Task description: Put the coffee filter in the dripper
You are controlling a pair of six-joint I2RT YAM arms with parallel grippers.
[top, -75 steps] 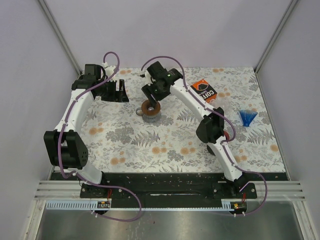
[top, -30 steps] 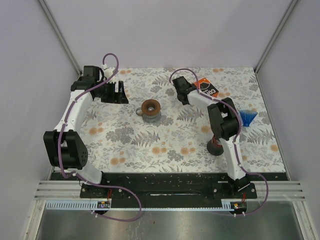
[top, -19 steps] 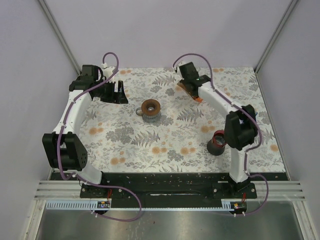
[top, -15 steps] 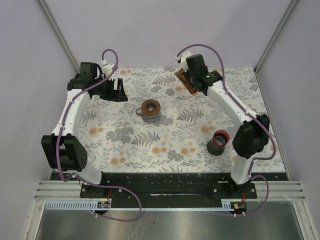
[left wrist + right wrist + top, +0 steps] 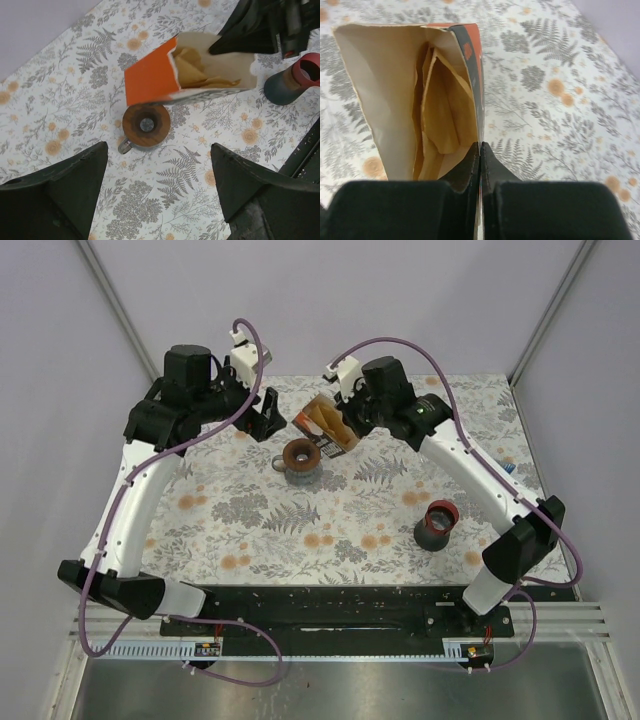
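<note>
Filter box [image 5: 150, 82] clamped by right gripper [image 5: 480, 152] — left gripper [image 5: 157, 152], jaws wide apart, should enter its mouth squarely, pinching one filter [image 5: 442, 115] only.

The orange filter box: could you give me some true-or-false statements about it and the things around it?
The box is open, with brown filters inside. True.
The right gripper pinches one wall of the box. True.
A filter already sits in the dripper. False: there is no paper in the dripper.
The left gripper is shut on a filter. False: its jaws stand open, holding nothing.
</note>
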